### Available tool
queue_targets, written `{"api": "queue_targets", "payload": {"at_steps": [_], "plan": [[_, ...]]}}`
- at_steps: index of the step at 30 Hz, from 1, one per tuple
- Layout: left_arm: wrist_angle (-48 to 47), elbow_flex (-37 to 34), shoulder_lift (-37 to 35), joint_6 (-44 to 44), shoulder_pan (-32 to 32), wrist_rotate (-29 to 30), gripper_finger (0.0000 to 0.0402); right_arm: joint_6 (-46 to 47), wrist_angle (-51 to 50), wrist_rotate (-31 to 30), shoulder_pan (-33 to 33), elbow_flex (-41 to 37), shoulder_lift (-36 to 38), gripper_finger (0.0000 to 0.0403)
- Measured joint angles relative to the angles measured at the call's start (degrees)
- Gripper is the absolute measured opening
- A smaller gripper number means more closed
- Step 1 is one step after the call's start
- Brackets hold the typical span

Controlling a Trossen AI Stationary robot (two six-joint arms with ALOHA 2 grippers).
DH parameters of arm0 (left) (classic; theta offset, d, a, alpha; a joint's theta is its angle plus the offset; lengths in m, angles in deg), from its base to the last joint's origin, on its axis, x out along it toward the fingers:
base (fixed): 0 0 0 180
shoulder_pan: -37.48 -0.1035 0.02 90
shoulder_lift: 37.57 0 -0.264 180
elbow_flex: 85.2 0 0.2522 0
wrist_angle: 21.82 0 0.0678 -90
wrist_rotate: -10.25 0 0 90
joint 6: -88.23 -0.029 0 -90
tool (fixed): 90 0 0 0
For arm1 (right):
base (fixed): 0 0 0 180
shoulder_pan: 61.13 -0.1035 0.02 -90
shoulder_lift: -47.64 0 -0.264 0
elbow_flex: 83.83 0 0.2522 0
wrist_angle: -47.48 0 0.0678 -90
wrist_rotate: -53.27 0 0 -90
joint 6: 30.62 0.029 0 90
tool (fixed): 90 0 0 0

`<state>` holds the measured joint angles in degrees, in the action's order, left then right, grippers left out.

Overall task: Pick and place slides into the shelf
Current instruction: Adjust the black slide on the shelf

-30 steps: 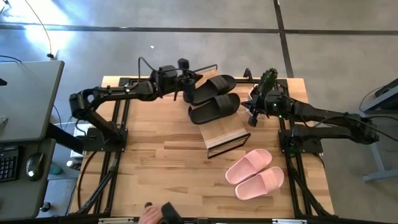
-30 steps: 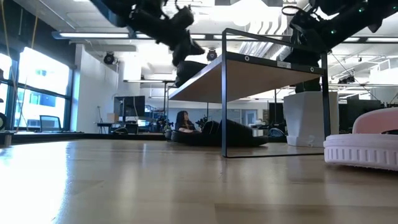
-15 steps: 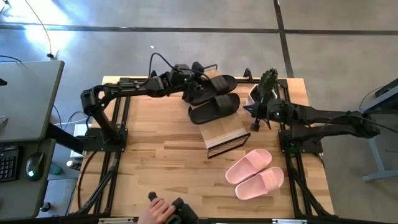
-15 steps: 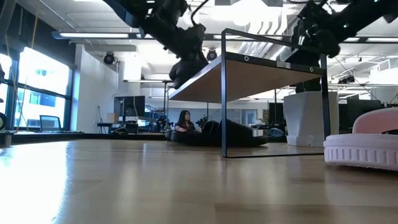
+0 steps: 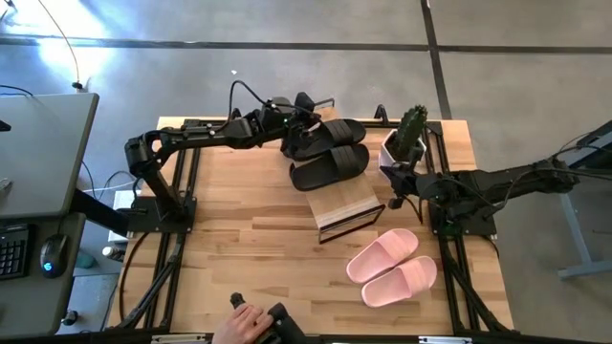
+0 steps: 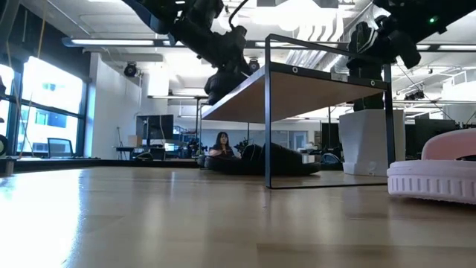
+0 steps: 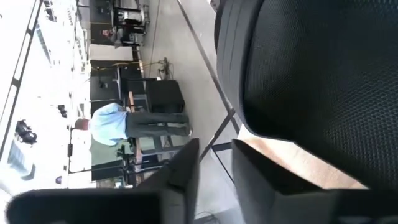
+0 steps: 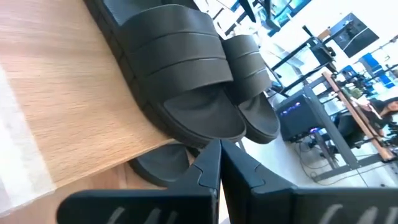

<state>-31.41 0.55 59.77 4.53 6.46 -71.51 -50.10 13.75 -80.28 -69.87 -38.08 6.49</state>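
Observation:
Two black slides (image 5: pixel 332 151) lie side by side on the shelf's (image 5: pixel 349 205) top board. Another black slide (image 8: pixel 160 165) shows under that board. The pink pair (image 5: pixel 392 268) rests sole-down on the table, near-right of the shelf. My left gripper (image 5: pixel 294 137) is at the left end of the far black slide (image 7: pixel 311 81), its fingers a narrow gap apart. My right gripper (image 5: pixel 393 186) is shut and hovers just right of the shelf, touching nothing. My left gripper comes level from the table's left at the left end of the far black slide (image 5: pixel 304 137). One finger (image 7: pixel 261 186) stands right beside the slide's edge. I cannot tell whether it touches the slide, which lies flat on the top board.
A white pot with a cactus (image 5: pixel 406 139) stands at the far right, close behind my right arm. A person's hand (image 5: pixel 239 327) holds something dark at the table's near edge. Bare tabletop lies left and near of the shelf.
My left gripper moved slightly down at the far black slide's left end. My right gripper drew back from the shelf's right side toward the near-right. The person's hand came further in at the near edge.

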Motion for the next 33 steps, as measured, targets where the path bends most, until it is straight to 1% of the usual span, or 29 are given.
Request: {"api": "queue_targets", "payload": {"at_steps": [3, 5, 7, 10, 14, 19, 22, 24, 27, 33], "plan": [[-0.35, 0.00, 0.00, -1.59, 1.24, 1.04, 0.0126, 0.87, -0.75, -0.47, -0.40, 0.00, 0.00, 0.0000], [-0.80, 0.00, 0.00, -7.07, 2.65, 1.94, 0.0150, 1.37, -1.03, -1.09, -0.40, 0.00, 0.00, 0.0000], [-0.78, 0.00, 0.00, -11.81, 4.06, 2.05, 0.0166, 1.43, -1.14, -1.12, -0.38, 0.00, 0.00, 0.0000], [-0.57, 0.00, 0.16, -12.62, 5.14, 1.75, 0.0177, 1.64, -1.18, -1.17, -0.38, 0.00, 0.00, 0.0000], [-1.40, 0.23, 0.44, -12.61, 5.50, 1.91, 0.0175, 2.93, -1.18, -1.22, -0.38, 0.00, -0.02, 0.0000], [-4.66, 4.60, 1.63, -11.92, 5.48, 3.74, 0.0158, 3.14, -1.18, -1.22, -0.38, 0.00, -0.02, 0.0000], [-10.07, 9.05, 3.12, -9.23, 5.41, 4.71, 0.0150, 3.70, -1.18, -1.21, -0.38, 0.00, -0.02, 0.0000], [-15.21, 11.41, 3.73, -8.12, 5.42, 4.34, 0.0144, 4.46, -1.20, -1.06, -0.38, 0.00, -0.02, 0.0000], [-18.32, 13.68, 5.51, -7.52, 5.54, 4.38, 0.0132, 5.08, -1.83, -0.92, -0.38, 0.00, -0.04, 0.0000], [-18.87, 14.69, 6.95, -8.04, 5.48, 5.52, 0.0116, 5.52, -2.43, -0.90, -0.38, 0.00, -0.04, 0.0000]]}}
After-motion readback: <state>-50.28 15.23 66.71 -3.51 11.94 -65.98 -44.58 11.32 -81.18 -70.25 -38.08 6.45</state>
